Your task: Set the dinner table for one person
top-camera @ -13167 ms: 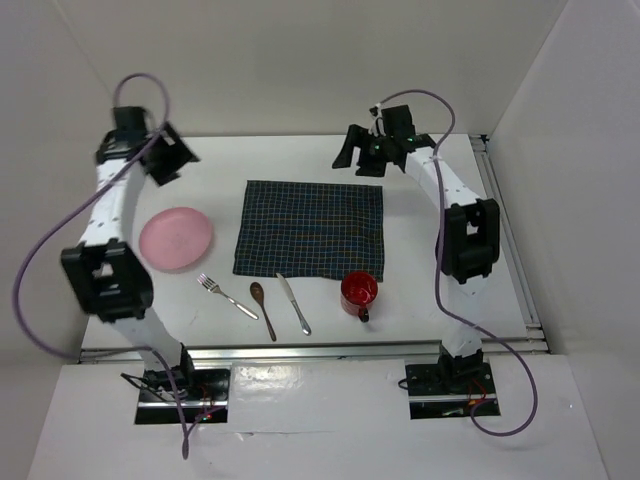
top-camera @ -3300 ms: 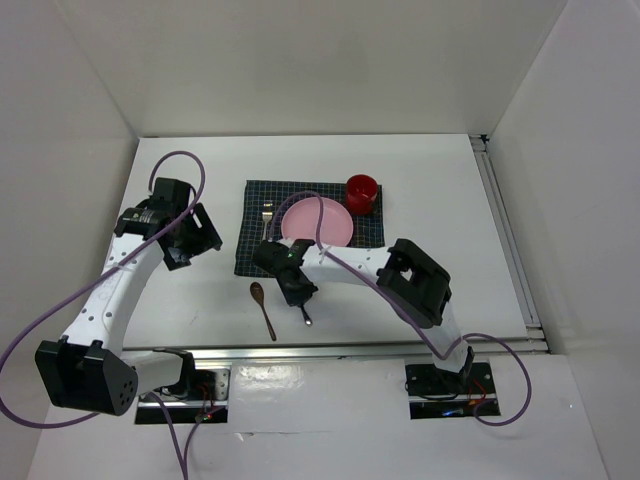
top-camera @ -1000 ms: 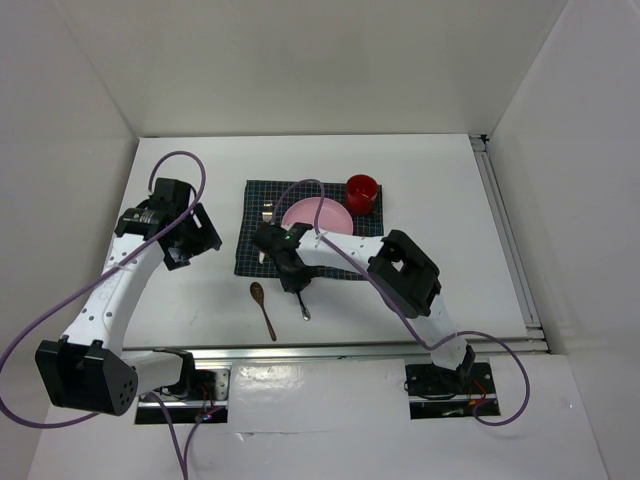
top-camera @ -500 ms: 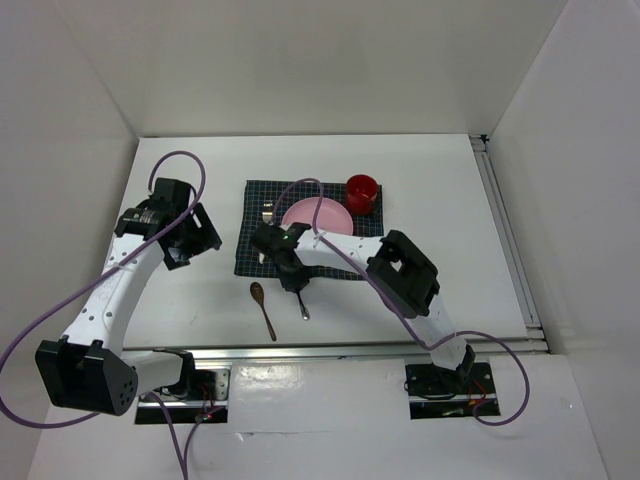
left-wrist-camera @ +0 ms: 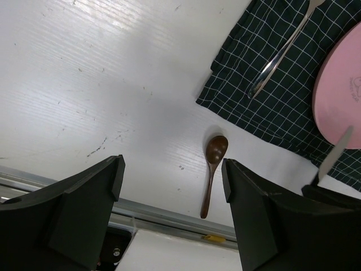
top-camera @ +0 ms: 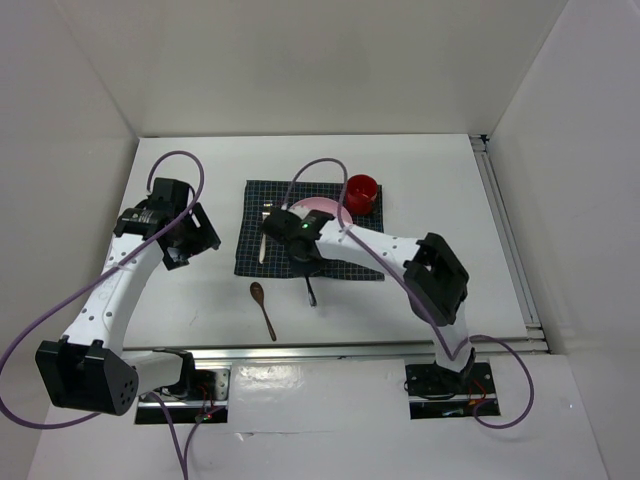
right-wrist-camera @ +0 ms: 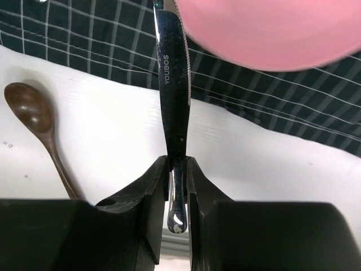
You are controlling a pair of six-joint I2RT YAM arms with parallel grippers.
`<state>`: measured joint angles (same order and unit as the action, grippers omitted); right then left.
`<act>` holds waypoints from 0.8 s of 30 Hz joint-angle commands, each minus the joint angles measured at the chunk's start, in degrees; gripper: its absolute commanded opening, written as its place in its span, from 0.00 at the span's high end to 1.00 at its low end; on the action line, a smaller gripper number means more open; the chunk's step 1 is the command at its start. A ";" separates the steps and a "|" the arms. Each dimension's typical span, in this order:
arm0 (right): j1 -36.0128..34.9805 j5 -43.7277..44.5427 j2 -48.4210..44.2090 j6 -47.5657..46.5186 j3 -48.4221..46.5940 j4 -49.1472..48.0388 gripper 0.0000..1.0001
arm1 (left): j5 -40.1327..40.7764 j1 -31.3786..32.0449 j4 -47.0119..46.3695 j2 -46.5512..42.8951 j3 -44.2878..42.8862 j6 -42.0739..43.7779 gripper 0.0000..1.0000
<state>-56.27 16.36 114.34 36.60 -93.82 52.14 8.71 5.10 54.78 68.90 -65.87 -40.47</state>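
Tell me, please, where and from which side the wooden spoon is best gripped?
Grip the wooden spoon at the middle of its thin handle, coming straight down with the jaws across it. It lies flat on the dinner table, bowl toward the checked mat, handle toward the near rail, bare tabletop on both sides, so both jaws should fit.
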 commanded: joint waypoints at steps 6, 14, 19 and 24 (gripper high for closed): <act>9.40 3.42 -11.94 1.90 7.76 1.57 0.99 | 0.61 -0.27 -1.17 -0.26 -0.32 1.09 0.12; 21.45 0.16 -11.35 -5.56 12.08 -8.09 0.99 | 0.08 -0.27 -1.17 -0.26 -0.32 1.09 0.12; 25.93 -0.46 -5.81 -7.51 9.37 -9.51 0.99 | -0.62 0.34 -0.64 -0.43 0.29 0.04 0.12; 28.84 -2.56 -3.34 -9.17 8.83 -12.32 0.99 | -3.17 7.27 -2.48 -5.52 6.09 -5.57 0.11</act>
<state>-28.49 14.76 110.67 29.41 -82.61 43.53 7.99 8.82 53.34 66.74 -61.89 -42.35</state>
